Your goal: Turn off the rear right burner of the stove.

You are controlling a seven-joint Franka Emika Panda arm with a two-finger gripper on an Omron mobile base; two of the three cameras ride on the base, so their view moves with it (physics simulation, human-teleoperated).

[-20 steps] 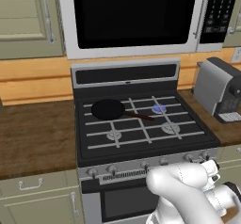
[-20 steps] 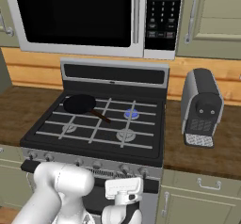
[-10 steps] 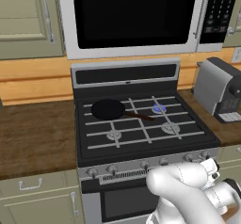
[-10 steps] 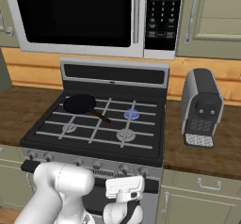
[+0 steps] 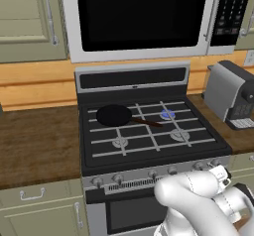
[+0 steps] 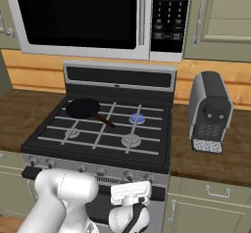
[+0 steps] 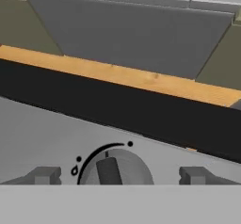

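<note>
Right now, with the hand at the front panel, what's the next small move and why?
Probably ease the gripper straight forward onto the knob and close on it. In the hand view the knob sits centred between the two open fingers, which flank it without touching it. The rear right burner glows blue on the stove, so nothing has been turned yet.
</note>
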